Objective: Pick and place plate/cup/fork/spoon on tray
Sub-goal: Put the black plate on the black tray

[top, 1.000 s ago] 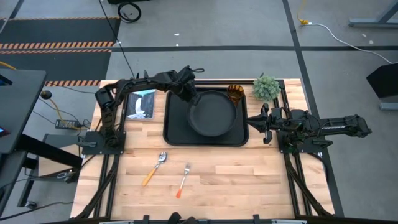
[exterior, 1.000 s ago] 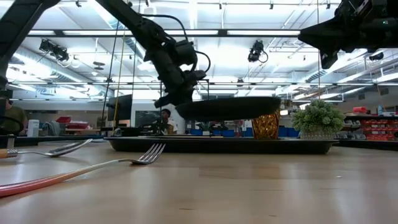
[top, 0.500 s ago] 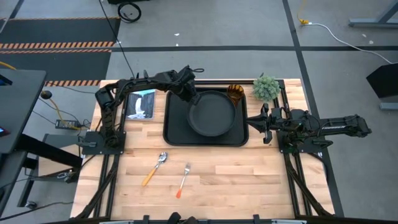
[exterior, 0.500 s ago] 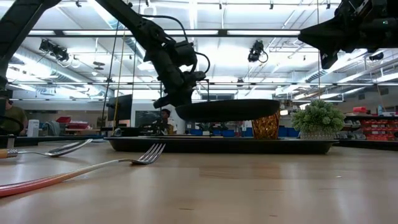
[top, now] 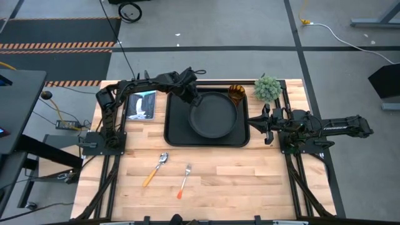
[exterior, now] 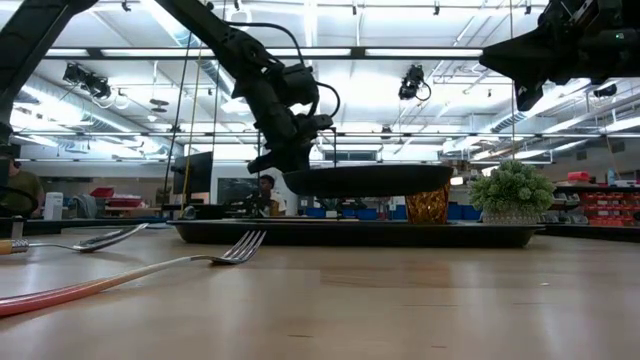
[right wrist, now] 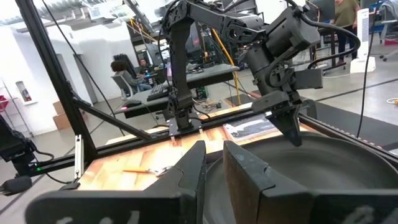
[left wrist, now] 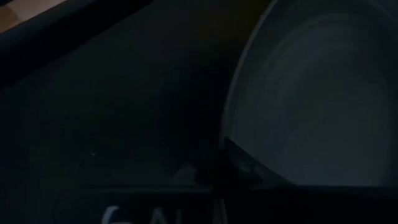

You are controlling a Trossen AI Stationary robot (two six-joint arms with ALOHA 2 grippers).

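Plate over tray, rim in clamped left claw; cup beside.

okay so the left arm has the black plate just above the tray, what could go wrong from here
1. The left gripper pinches only the rim of the round matte black plate, which the low view shows hanging just above the large black rectangular tray; released now, it might drop and skid.
2. The small amber translucent cup stands in the tray's corner right beside the plate; a sideways drift could knock it over.
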